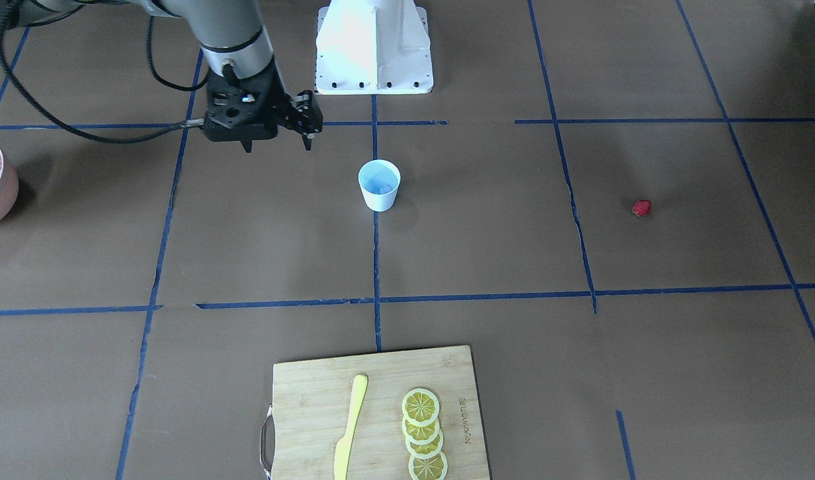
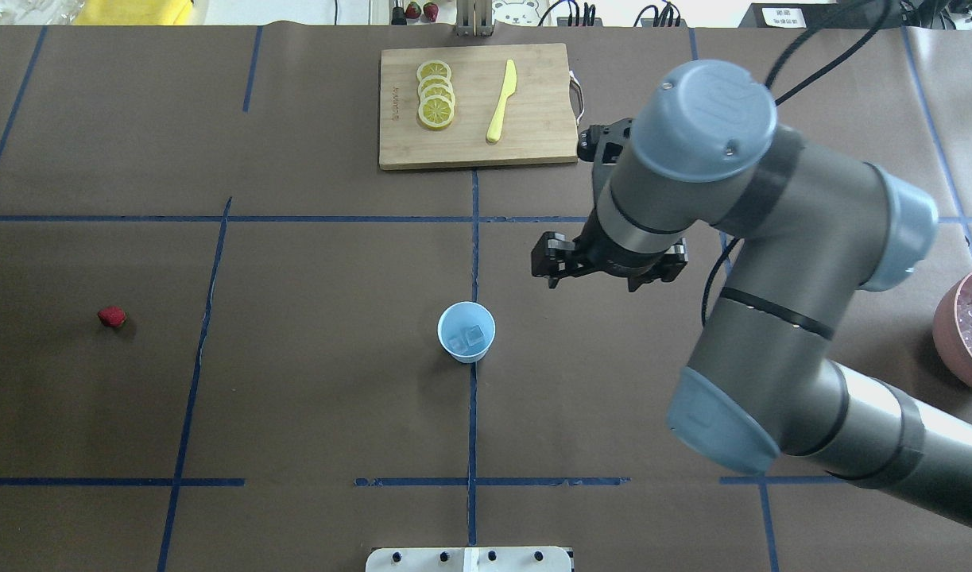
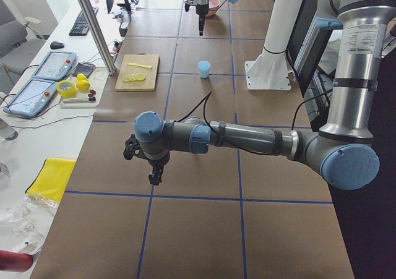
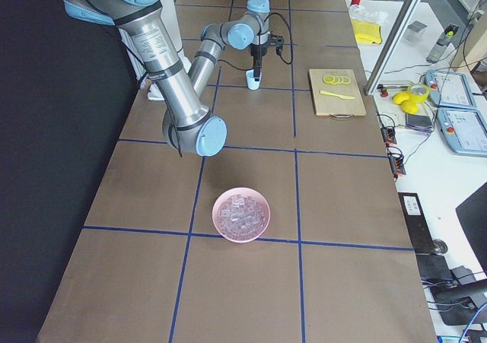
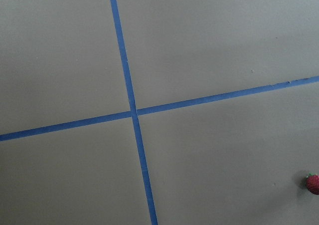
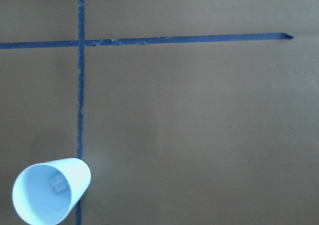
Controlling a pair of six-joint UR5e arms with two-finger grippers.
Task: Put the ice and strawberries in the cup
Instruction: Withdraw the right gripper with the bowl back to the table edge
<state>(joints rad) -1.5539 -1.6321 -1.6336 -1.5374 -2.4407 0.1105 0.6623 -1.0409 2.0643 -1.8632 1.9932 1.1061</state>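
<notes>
The pale blue cup [image 2: 466, 332] stands upright at the table's middle, with two ice cubes [image 2: 466, 338] inside it. It also shows in the front view [image 1: 379, 185] and the right wrist view [image 6: 50, 191]. My right gripper [image 2: 551, 268] hangs above the table, a little beyond and to the right of the cup. It is empty and its fingers look parted. The strawberry [image 2: 111, 317] lies alone far to the left, and sits at the lower right edge of the left wrist view [image 5: 313, 183]. My left gripper [image 3: 154, 177] shows only in the left side view, and it is open.
A pink bowl [image 2: 950, 334] full of ice cubes sits on the table's right side. A wooden cutting board [image 2: 533, 147] at the far side carries lemon slices [image 2: 435, 103] and a yellow knife [image 2: 501, 102]. Blue tape lines cross the brown table.
</notes>
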